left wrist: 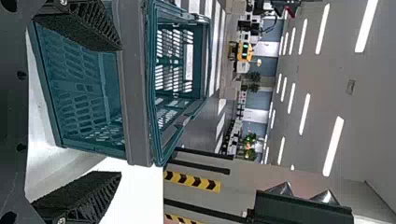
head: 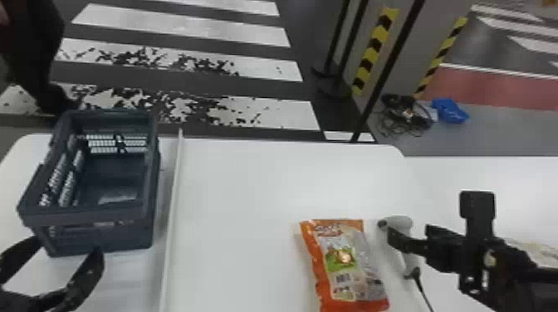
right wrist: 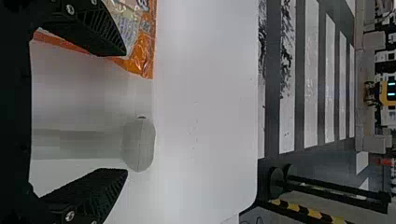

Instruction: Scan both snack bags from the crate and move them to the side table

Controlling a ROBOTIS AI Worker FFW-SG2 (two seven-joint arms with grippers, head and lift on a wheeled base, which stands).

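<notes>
Left claw (head: 67,246) spread, crate (head: 85,218) just ahead. Right claw (head: 434,222) spread too, scanner (head: 402,224) ahead, orange snack bag (head: 342,261) to its left.

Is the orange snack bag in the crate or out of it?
Out. The orange bag lies on the white table, beside the scanner, away from the crate.

The snack bag (head: 343,259) looks glossy, the plastic crate (head: 87,218) matt.

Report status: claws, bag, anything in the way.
Left claw open by crate. Right claw open at scanner. Orange bag flat on table. Scanner close beside bag, might crowd a grasp.
</notes>
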